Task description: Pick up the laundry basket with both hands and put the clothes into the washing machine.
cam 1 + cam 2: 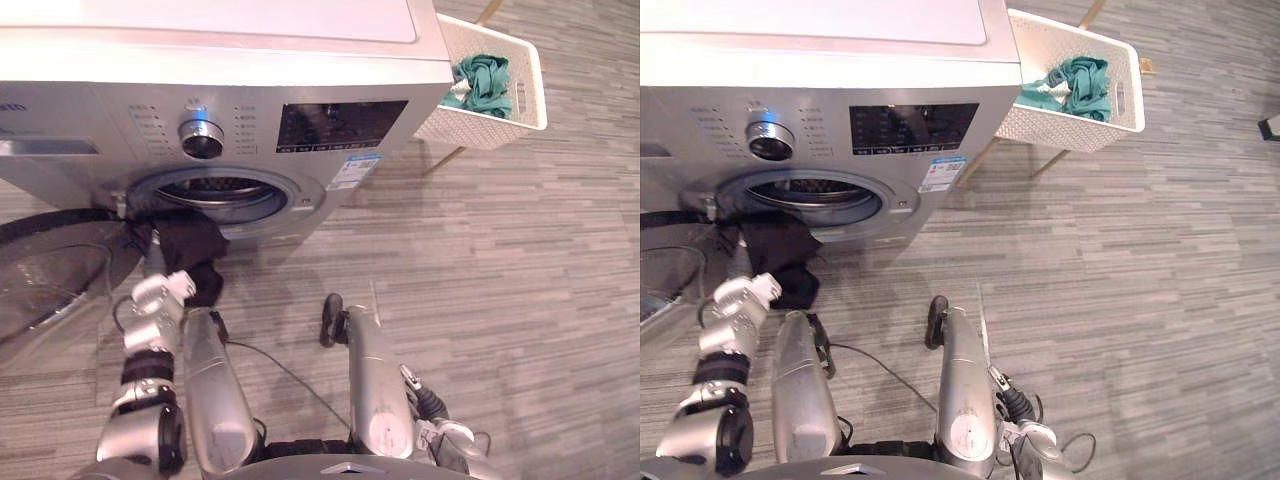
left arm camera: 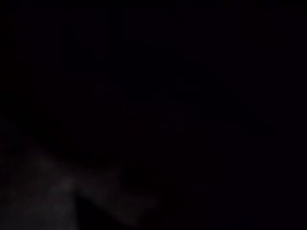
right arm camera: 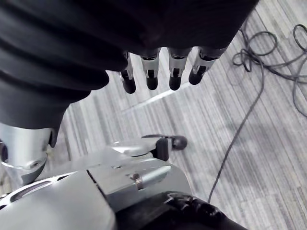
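The white laundry basket (image 1: 495,110) stands to the right of the silver washing machine (image 1: 230,60), with green clothes (image 1: 483,82) in it. A black garment (image 1: 185,248) hangs from my left hand in front of the open drum (image 1: 215,195), not yet inside. My left arm (image 1: 152,325) reaches up to that garment, and its hand is buried in the black cloth. In the right wrist view my right hand (image 3: 163,72) hangs low over the floor, open, with straight fingers holding nothing.
The washer's round door (image 1: 50,270) is swung open to the left, beside my left arm. The basket rests on a wooden stand (image 1: 1040,162). Grey striped flooring (image 1: 520,280) stretches to the right of the machine.
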